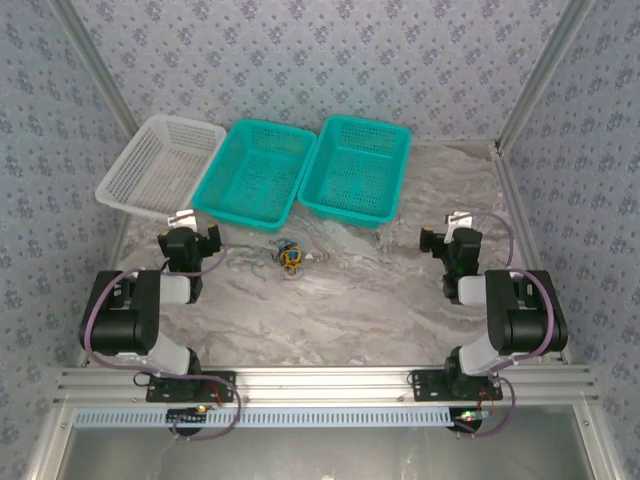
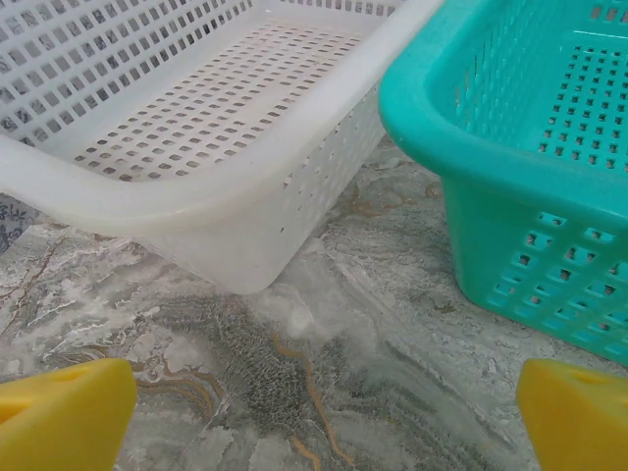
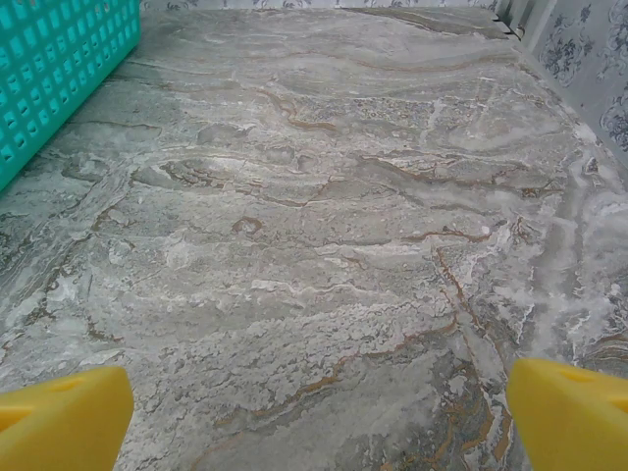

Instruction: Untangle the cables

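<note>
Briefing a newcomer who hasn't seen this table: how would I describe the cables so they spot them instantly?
On the table, find the teal basket next to the white basket. In front of it lies a small knot of cables. Unlike the baskets, it is thin, tangled wire: black, orange-yellow and blue.

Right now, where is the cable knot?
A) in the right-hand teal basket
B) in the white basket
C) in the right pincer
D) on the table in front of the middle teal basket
D: the top view shows the cables lying on the marble table, just on the near side of the middle teal basket.
</note>
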